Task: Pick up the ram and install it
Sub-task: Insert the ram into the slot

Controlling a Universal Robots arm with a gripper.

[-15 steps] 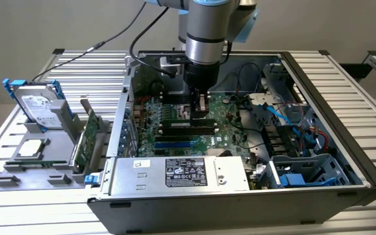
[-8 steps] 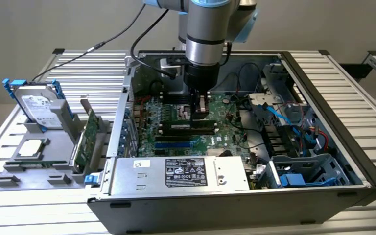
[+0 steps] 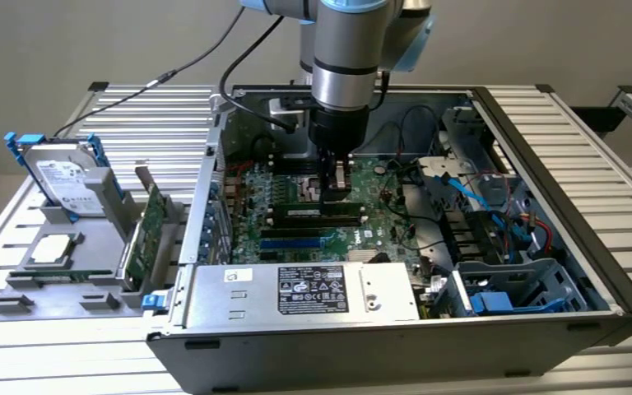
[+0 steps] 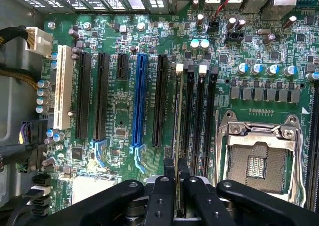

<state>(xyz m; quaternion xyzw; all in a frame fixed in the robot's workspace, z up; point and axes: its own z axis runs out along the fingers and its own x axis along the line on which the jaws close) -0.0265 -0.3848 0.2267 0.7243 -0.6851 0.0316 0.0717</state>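
One gripper [image 3: 338,188] is seen lowered from the arm into the open computer case [image 3: 558,164], directly above the motherboard [image 4: 124,121]. Its jaws are drawn narrow, and the ram [image 4: 177,116] is pinched between the fingertips [image 4: 169,169]. The stick is seen edge-on as a thin strip running straight out from the gripper [image 4: 176,166]. It is lined up with the outermost memory slot, whose white latch [image 4: 179,65] lies at the stick's far end from the fingers. Whether the ram is pressed into that slot or only held over it cannot be told.

Just beside the held stick, on one side of the fingers, the remaining black memory slots [image 4: 199,116] are laid parallel to it. Beyond them the open processor socket [image 4: 259,161] is found. On the gripper's other side a long black slot sits close by, then a blue expansion slot [image 4: 139,101], with a white slot [image 4: 62,86] farther off.

Well apart from the gripper, outside the case toward the exterior view's left, a grey tray [image 3: 30,292] is set on the table. On it a hard drive [image 3: 63,177], a square silver processor chip [image 3: 53,249] and a large green expansion card [image 3: 151,222] are kept.
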